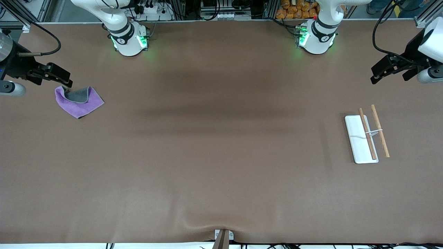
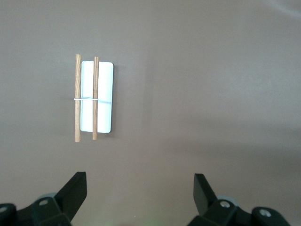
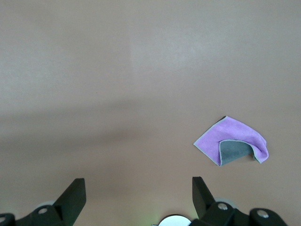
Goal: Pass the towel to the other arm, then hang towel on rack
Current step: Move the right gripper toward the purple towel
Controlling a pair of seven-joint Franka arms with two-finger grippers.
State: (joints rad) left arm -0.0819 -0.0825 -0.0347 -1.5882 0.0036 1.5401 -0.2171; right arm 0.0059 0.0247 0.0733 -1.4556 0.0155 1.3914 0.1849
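Observation:
The towel (image 1: 79,102) lies crumpled on the table at the right arm's end, purple with a dark grey corner folded over. It also shows in the right wrist view (image 3: 233,141). My right gripper (image 1: 60,79) hangs open and empty in the air by the towel's edge; its fingers (image 3: 75,195) stand wide apart. The rack (image 1: 367,136), a white base plate with two brown rods, stands at the left arm's end and shows in the left wrist view (image 2: 94,99). My left gripper (image 1: 384,71) is open and empty, up in the air off to one side of the rack.
The brown table mat (image 1: 221,145) spans the whole table. The two arm bases (image 1: 129,39) (image 1: 316,38) stand at the table's edge farthest from the front camera. A small bracket (image 1: 223,237) sits at the nearest edge.

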